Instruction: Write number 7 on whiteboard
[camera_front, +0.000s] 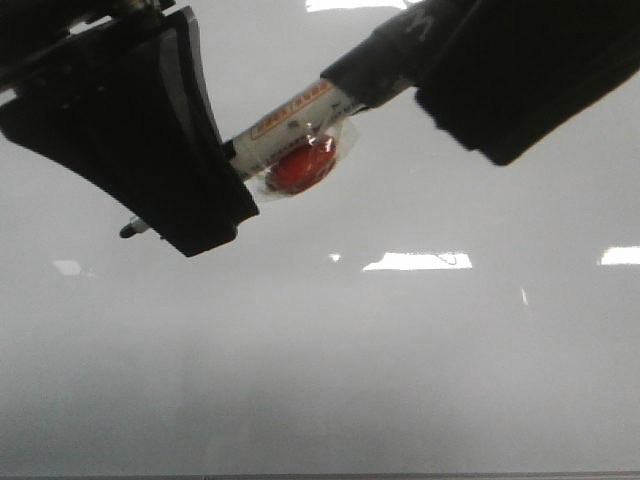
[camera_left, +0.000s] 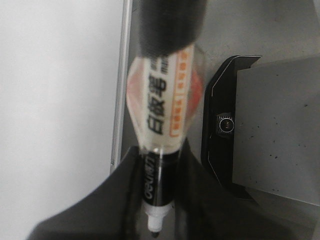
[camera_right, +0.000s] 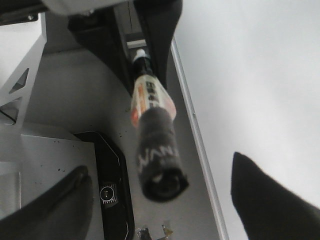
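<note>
A glossy pale whiteboard fills the scene, bare of any number 7. The left hand pinches a marker near its tip, held ready for writing. The right hand stands spread, fingers either side of the marker's black end.

Grey worktop lies beside pale board's metal edge. Black-framed camera unit, small round lens at centre, sits on worktop, touching flat grey metal plate speckled with dark dots. Silver metal bracket with triangular cut-outs stands close by, on far side of camera unit.
</note>
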